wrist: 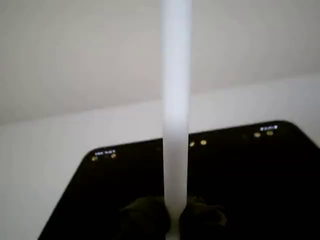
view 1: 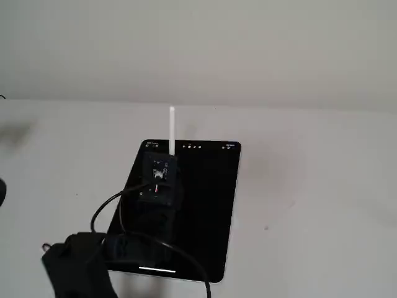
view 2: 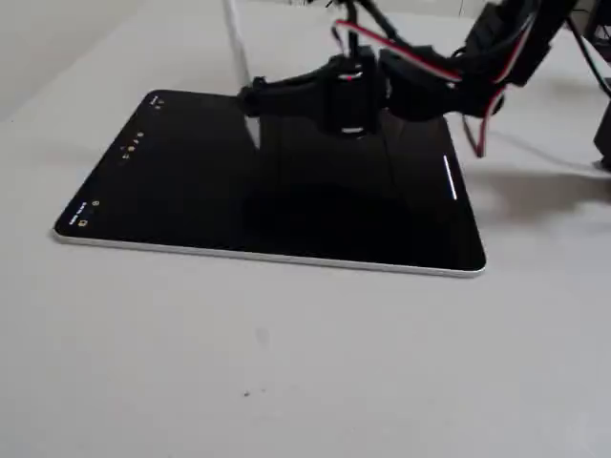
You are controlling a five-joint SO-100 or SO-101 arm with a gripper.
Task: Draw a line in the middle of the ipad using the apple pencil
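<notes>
1. The iPad (view 2: 191, 191) lies flat on the white tabletop (view 2: 286, 363), its dark screen up, far from the table's near edge in a fixed view.
2. The gripper (view 2: 250, 98) is closed on the white Apple Pencil (wrist: 176, 100), holding it nearly upright.
3. The pencil's lower end meets the screen near the iPad's middle.

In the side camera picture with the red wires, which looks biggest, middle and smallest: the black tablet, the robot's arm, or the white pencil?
As they look in that fixed view:
1. iPad, by far the largest.
2. Robot arm, partly cut off by the frame.
3. Apple Pencil, a thin stick held in the tool, its top cropped.
</notes>
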